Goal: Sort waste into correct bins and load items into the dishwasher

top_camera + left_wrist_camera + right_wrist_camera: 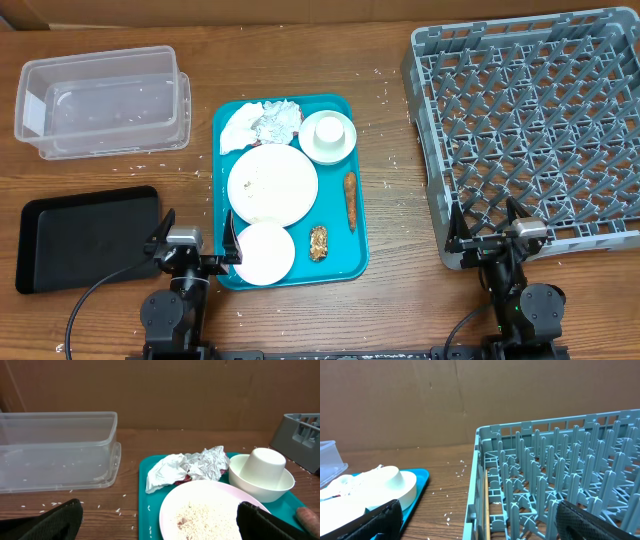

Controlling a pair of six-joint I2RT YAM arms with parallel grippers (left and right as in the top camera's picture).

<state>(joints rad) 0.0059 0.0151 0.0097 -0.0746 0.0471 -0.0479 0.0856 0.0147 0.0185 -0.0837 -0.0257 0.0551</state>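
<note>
I judge sorting not begun: left gripper (195,237) and right gripper (487,235) stand wide and empty, the dish rack (530,130) holds no dishes, and the crumpled napkin (240,127) lies in the far left corner of the teal tray (333,170), so next I must reach forward and right over the plates (272,183) to it.

We see a brown wooden table (400,300); behind it stands a plain brown wall (175,390); the light is even.

Left wrist: sausage (308,516) cut by right edge; large plate (222,494) cropped below (rice crumbs (192,518) blurry); dish rack (300,431) clipped right
</note>
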